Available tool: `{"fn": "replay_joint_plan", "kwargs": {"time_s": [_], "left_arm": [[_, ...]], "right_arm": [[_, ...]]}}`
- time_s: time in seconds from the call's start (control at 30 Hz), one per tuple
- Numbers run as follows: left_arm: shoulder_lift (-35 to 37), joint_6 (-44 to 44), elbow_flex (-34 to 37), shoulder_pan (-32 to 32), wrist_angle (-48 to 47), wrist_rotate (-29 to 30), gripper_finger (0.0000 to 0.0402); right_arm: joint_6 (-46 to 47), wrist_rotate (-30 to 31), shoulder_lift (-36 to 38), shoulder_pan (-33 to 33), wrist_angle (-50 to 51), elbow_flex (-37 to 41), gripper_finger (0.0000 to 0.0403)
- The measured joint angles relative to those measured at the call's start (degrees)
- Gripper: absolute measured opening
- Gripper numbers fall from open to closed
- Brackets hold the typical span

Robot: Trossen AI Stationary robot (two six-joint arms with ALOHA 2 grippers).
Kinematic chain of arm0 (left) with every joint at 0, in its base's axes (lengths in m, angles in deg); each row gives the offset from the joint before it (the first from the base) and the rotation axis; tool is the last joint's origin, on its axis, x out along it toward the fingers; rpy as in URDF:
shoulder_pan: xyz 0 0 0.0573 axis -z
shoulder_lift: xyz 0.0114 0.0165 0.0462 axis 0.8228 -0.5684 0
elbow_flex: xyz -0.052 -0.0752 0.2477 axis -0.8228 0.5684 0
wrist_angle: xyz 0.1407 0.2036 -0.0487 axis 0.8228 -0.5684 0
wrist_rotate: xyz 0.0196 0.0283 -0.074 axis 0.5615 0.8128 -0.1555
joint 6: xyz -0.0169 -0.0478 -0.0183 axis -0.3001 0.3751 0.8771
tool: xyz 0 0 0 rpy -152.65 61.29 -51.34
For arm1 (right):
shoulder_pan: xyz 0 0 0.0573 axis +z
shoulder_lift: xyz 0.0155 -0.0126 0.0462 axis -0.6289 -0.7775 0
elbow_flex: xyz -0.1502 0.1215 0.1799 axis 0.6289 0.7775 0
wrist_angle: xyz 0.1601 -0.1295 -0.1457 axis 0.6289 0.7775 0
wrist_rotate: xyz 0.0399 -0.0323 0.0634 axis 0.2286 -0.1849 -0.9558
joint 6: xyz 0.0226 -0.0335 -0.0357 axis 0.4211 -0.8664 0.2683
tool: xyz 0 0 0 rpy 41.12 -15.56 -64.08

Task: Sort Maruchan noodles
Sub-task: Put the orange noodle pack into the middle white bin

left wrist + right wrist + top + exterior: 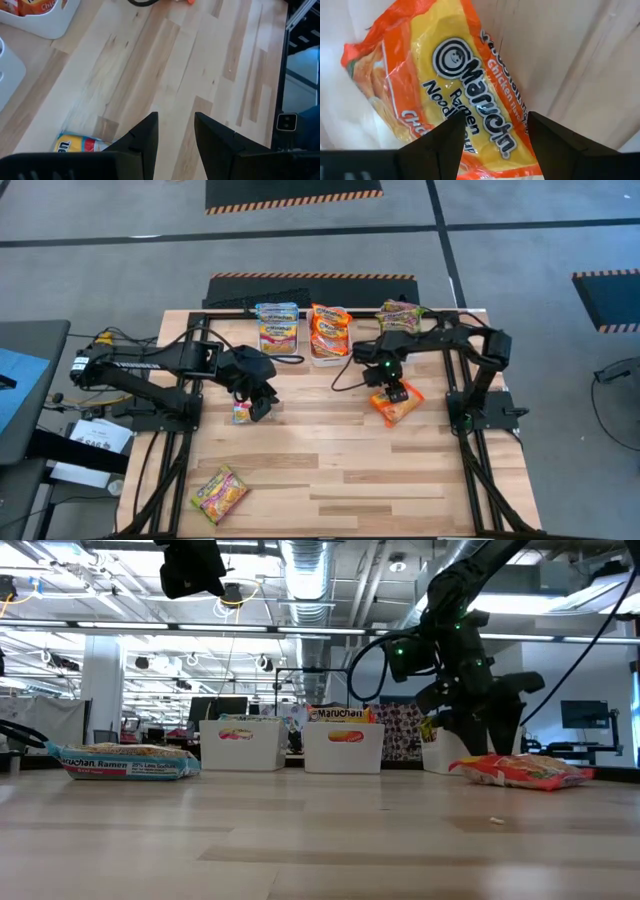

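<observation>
An orange-and-yellow Maruchan packet (pixel 400 408) lies flat on the table's right half. My right gripper (pixel 397 392) hovers just over it, fingers open. In the right wrist view its label (pixel 460 85) fills the frame past my open right gripper (pixel 495 131). A blue-accented packet (pixel 125 760) lies flat left of centre. My left gripper (pixel 262 402) is open beside it and raised well above the table (pixel 190 565). The left wrist view shows only that packet's corner (pixel 82 145) by the open left gripper (pixel 175 131). A green-pink packet (pixel 220 494) lies near the table's near left corner.
Three white bins stand in a row at the table's far edge, holding blue packets (pixel 278 328), orange packets (pixel 330 332) and green-pink packets (pixel 400 315). Bare wood shows across the table's middle and near right (pixel 380 480). Black frame rails (pixel 480 470) run along both sides.
</observation>
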Motion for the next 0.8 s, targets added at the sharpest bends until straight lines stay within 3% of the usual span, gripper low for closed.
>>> {"fn": "replay_joint_plan", "kwargs": {"time_s": [0.43, 0.6, 0.8], "left_arm": [[0.0, -0.1, 0.0, 0.0, 0.0, 0.0, 0.0111], [0.0, -0.1, 0.0, 0.0, 0.0, 0.0, 0.0111], [0.0, -0.1, 0.0, 0.0, 0.0, -0.2, 0.0111]], "right_arm": [[5.3, -0.1, -0.1, 1.6, -5.5, 0.1, 0.0192], [8.4, -0.1, -0.2, 1.6, -5.6, 0.2, 0.0131], [13.5, -2.4, -0.4, 2.2, -4.5, 0.4, 0.0025]]}}
